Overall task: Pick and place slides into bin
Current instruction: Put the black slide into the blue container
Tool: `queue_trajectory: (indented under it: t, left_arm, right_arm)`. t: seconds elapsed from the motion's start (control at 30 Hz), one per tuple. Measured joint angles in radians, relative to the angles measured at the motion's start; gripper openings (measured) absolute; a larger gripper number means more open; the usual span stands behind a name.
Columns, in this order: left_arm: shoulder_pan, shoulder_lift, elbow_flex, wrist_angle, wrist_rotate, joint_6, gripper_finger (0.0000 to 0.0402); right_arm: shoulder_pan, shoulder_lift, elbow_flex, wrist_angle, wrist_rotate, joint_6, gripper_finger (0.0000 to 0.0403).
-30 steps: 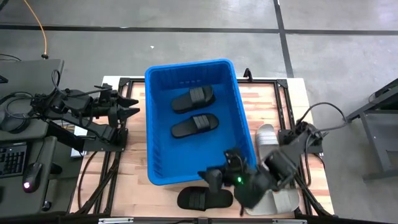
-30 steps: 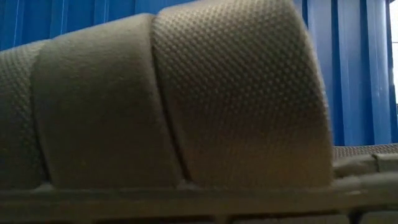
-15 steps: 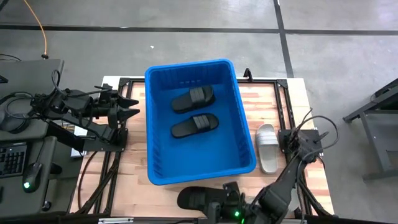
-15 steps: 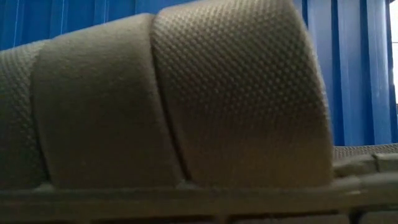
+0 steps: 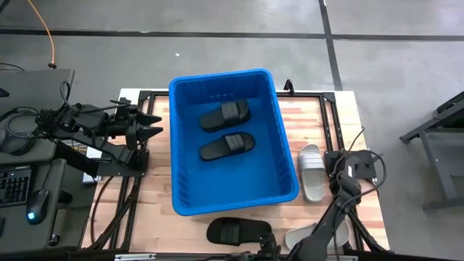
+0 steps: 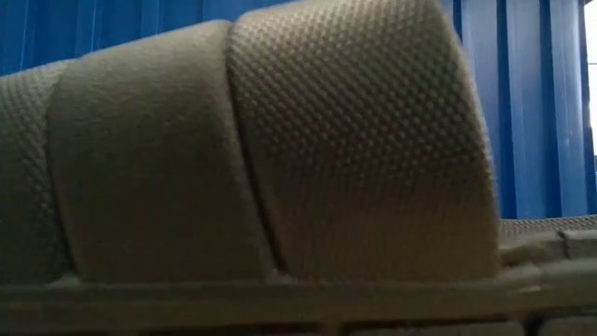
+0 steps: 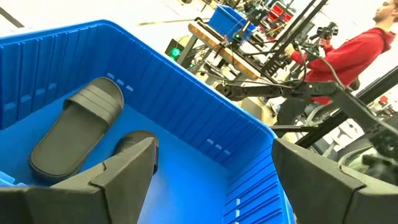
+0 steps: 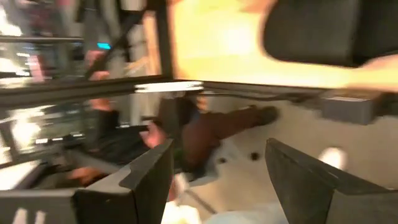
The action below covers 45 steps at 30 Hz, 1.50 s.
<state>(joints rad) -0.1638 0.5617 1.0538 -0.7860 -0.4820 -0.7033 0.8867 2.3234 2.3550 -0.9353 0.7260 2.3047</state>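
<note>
The blue bin point(image 5: 232, 141) stands mid-table with two black slides point(image 5: 225, 114) point(image 5: 227, 146) lying flat inside; both also show in the left wrist view point(image 7: 78, 134). A third black slide point(image 5: 235, 231) lies on the table in front of the bin and fills the low view point(image 6: 261, 149). One grey slide point(image 5: 312, 172) lies right of the bin, and another point(image 5: 316, 235) lies at the near right. My left gripper point(image 5: 154, 123) is open and empty to the left of the bin. My right gripper point(image 8: 217, 180) is open and empty, well above the table's near edge.
The bin's tall ribbed wall point(image 6: 541, 103) rises right behind the near black slide. The right arm point(image 5: 341, 210) slants over the near grey slide. A person in red point(image 7: 348, 56) stands in the room beyond the table. Bare wood point(image 5: 152, 203) shows left of the bin.
My right gripper has swung from above the middle of the bin's near rim toward the table's near edge, past the black slide, and has almost left the high view. The near grey slide now shows more fully. No slide has moved.
</note>
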Motion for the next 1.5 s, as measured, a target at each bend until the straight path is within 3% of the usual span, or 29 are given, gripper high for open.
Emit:
queue_trajectory:
  t: [0.13, 0.5, 0.67, 0.9, 1.27, 1.5]
  left_arm:
    - [0.000, 0.000, 0.000, 0.000, 0.000, 0.000, 0.0310]
    - [0.000, 0.000, 0.000, 0.000, 0.004, -0.002, 0.0310]
    - [0.000, 0.000, 0.000, 0.012, 0.004, -0.004, 0.0310]
    - [0.000, 0.000, 0.000, 0.052, 0.040, -0.010, 0.0310]
    - [0.000, 0.000, 0.000, 0.060, 0.040, -0.009, 0.0310]
    - [0.000, 0.003, 0.000, 0.059, 0.039, -0.009, 0.0310]
  right_arm:
    - [-0.012, 0.037, 0.000, -0.048, -0.070, 0.036, 0.0241]
    - [-0.075, 0.126, 0.000, -0.169, -0.081, -0.010, 0.0241]
    - [-0.103, 0.152, -0.001, -0.262, -0.166, 0.028, 0.0240]
    - [-0.108, 0.198, 0.000, -0.229, -0.182, 0.031, 0.0241]
    - [-0.117, 0.241, -0.001, -0.187, -0.076, 0.016, 0.0238]
    - [-0.139, 0.233, -0.112, -0.009, -0.083, -0.059, 0.0224]
